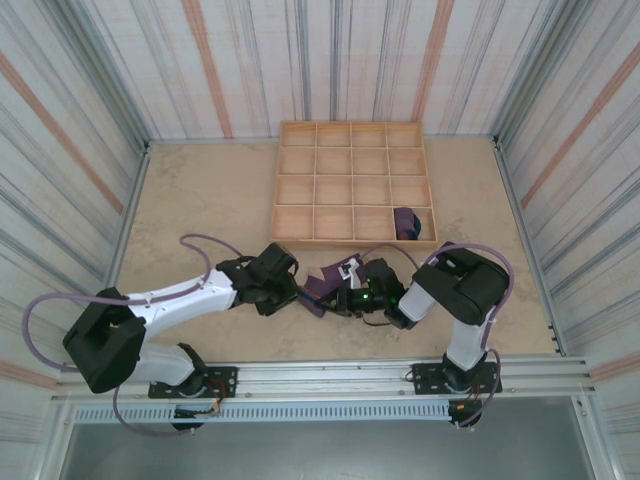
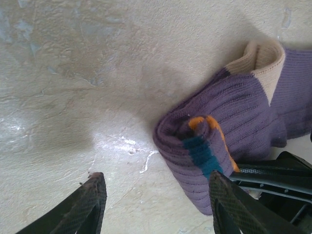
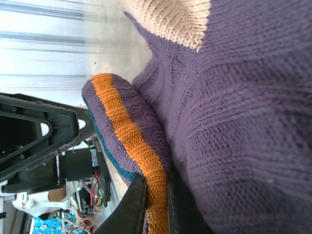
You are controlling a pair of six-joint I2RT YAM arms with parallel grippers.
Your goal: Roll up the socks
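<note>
The socks [image 1: 323, 282] lie together on the table between my two grippers, purple and ribbed. In the left wrist view one end is curled into a loose roll [image 2: 204, 146] showing orange and teal, and a peach cuff [image 2: 263, 56] lies behind it. My left gripper [image 2: 157, 179] is open just above the table, its right finger [image 2: 229, 204] against the roll's near side and bare table between the jaws. My right gripper [image 3: 156, 183] is shut on the orange band [image 3: 129, 131] of the socks. From above, the left gripper [image 1: 297, 293] and right gripper [image 1: 340, 297] face each other closely.
A wooden grid tray [image 1: 352, 126] stands at the back centre, with a small purple bundle [image 1: 406, 223] in its near right compartment. Striped walls close in the table on three sides. A metal rail [image 1: 330, 375] carries both arm bases along the near edge.
</note>
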